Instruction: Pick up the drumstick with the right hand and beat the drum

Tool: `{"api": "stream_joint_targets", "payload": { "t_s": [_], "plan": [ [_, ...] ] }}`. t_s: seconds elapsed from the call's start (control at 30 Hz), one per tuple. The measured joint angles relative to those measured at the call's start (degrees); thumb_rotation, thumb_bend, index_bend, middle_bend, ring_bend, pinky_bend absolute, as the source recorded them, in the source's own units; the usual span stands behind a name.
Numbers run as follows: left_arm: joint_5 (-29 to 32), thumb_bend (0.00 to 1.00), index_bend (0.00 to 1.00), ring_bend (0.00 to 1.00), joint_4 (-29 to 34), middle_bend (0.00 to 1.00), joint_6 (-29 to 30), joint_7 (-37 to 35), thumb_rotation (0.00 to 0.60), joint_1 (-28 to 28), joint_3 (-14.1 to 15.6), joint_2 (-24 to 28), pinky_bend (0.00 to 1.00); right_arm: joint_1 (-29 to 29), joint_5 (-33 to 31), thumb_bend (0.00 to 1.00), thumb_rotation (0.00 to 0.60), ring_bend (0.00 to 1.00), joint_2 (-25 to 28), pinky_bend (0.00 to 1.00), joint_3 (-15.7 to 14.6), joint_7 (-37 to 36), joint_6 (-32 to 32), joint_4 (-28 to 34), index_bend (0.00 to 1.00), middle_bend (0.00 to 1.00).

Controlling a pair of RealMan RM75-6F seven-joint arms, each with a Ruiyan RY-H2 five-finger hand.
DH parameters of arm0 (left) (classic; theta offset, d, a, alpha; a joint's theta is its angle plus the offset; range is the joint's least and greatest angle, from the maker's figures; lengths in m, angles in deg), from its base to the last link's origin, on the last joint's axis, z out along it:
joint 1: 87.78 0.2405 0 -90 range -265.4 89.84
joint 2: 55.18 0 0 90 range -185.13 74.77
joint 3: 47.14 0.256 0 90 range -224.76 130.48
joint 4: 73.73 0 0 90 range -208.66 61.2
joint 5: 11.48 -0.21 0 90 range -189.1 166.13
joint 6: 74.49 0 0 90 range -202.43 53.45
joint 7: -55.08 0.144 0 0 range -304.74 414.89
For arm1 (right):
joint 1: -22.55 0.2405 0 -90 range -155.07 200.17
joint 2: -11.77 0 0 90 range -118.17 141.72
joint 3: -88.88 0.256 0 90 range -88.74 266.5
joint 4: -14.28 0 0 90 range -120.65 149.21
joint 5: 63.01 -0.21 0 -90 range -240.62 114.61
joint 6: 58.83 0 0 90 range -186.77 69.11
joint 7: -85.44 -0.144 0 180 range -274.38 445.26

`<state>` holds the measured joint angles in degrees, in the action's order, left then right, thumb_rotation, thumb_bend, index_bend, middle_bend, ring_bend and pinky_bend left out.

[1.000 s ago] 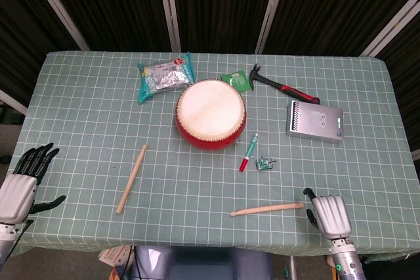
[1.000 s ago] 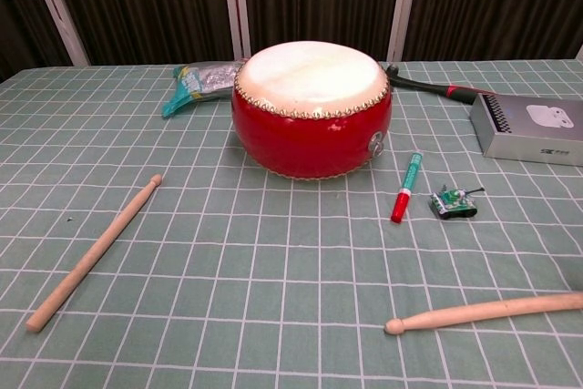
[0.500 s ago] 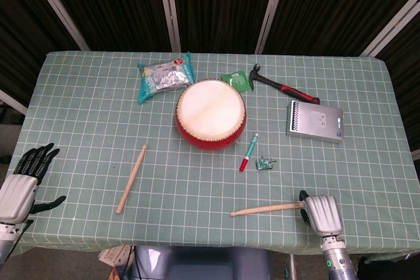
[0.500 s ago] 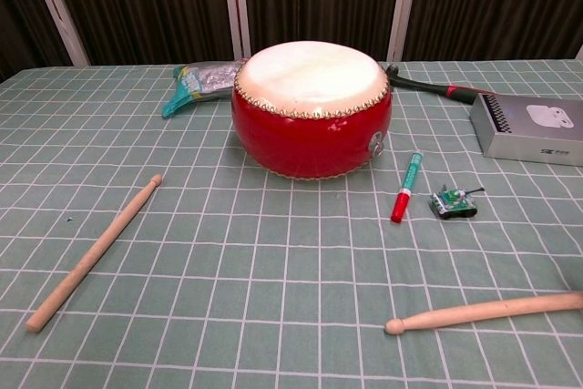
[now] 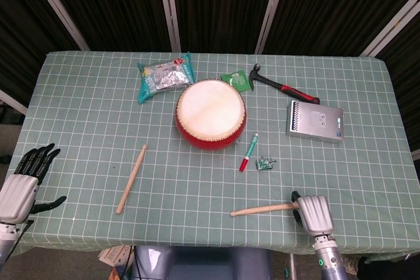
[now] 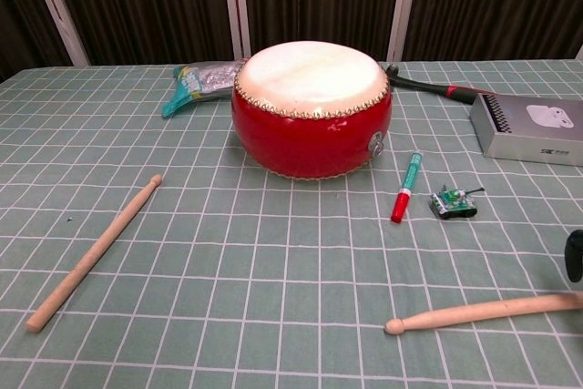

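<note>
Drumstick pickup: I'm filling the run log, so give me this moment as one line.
phase: reach | right hand: at right drumstick handle end, grasp unclear | left hand: open, idle | drum: untouched

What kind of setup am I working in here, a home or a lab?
Most likely a lab test bench: a table under a green checked cloth, dark curtained panels behind, and unrelated props laid out, such as a red drum, a hammer and a marker.

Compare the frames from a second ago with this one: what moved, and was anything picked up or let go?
The right hand slid leftward along the table's near edge until it reached the butt end of the right drumstick; a dark fingertip now enters the chest view. Whether it grips yet is unclear. That drumstick has not shifted. The left hand, left drumstick, drum and the other items stayed put.
</note>
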<state>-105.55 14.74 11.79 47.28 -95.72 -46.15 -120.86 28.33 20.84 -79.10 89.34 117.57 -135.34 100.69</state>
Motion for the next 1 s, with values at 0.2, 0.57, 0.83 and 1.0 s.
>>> {"api": "stream_joint_targets", "payload": {
  "t_s": [0.2,0.57,0.83,1.0],
  "plan": [
    [0.12,0.0,0.0,0.0,0.18,0.0,-0.12,0.1,0.6,-0.04,-0.03,0.02,0.05,0.39,-0.72,0.35,0.6,1.0,-0.91,0.97,-0.12,1.17,0.45,0.08,0.49,0.95],
    [0.16,0.0,0.0,0.0,-0.05,0.0,-0.17,-0.17,0.6,0.0,0.08,0.01,0.05,1.25,-1.73,0.35,0.6,1.0,-2.19,0.97,0.12,2.69,1.21,-0.22,0.49,0.95],
    [0.12,0.0,0.0,0.0,0.05,0.0,-0.22,-0.23,0.6,-0.05,0.09,0.03,0.05,1.98,-3.38,0.36,0.6,1.0,-2.95,0.97,0.45,4.99,2.26,0.19,0.49,0.95],
    [0.14,0.0,0.0,0.0,0.2,0.0,-0.22,-0.12,0.6,-0.08,0.04,0.07,0.05,2.31,-4.82,0.35,0.6,1.0,-3.34,0.97,0.75,6.17,2.82,0.55,0.49,0.95]
  ]
}}
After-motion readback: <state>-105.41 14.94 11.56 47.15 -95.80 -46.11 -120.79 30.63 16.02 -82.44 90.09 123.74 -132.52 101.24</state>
